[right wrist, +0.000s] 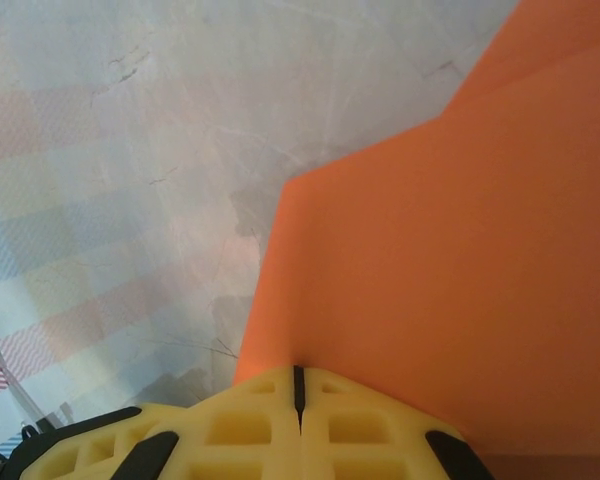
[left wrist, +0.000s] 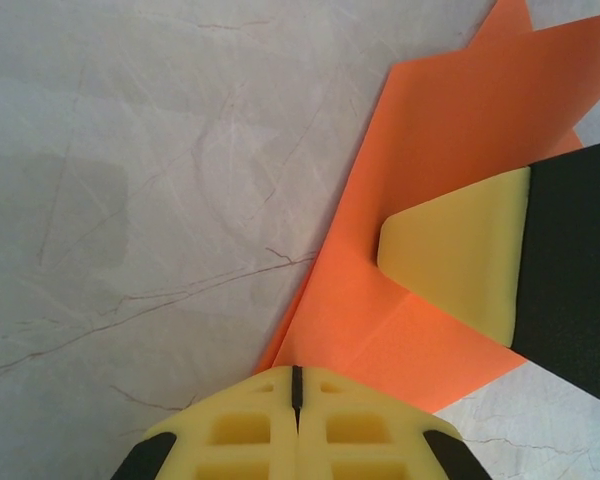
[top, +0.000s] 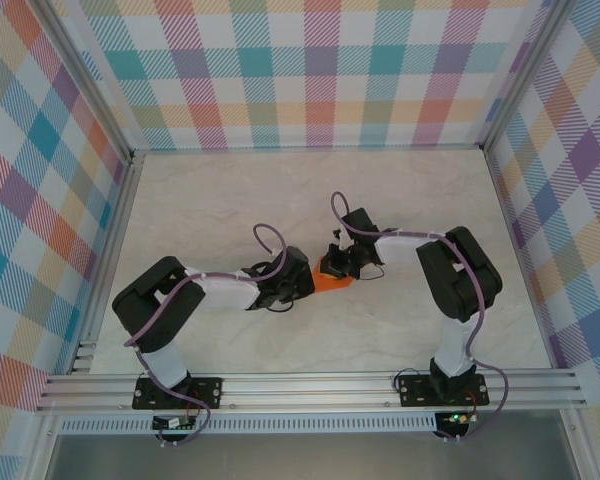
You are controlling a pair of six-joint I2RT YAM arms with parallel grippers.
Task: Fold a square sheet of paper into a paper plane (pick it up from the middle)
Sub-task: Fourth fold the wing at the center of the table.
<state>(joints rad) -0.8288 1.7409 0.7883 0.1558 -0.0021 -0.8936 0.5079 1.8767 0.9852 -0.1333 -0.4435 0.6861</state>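
The orange sheet of paper lies folded in layers on the marble table, between the two arms. In the left wrist view the paper shows creases and overlapping flaps. My left gripper is shut, its tips resting on the paper's near corner. The right gripper's yellow finger lies flat on the paper just beyond it. In the right wrist view my right gripper is shut, with the paper spreading out right in front of its tips. From above, the left gripper and right gripper meet over the paper.
The marble table is enclosed by checked walls at the back and both sides. An aluminium rail runs along the near edge, carrying both arm bases.
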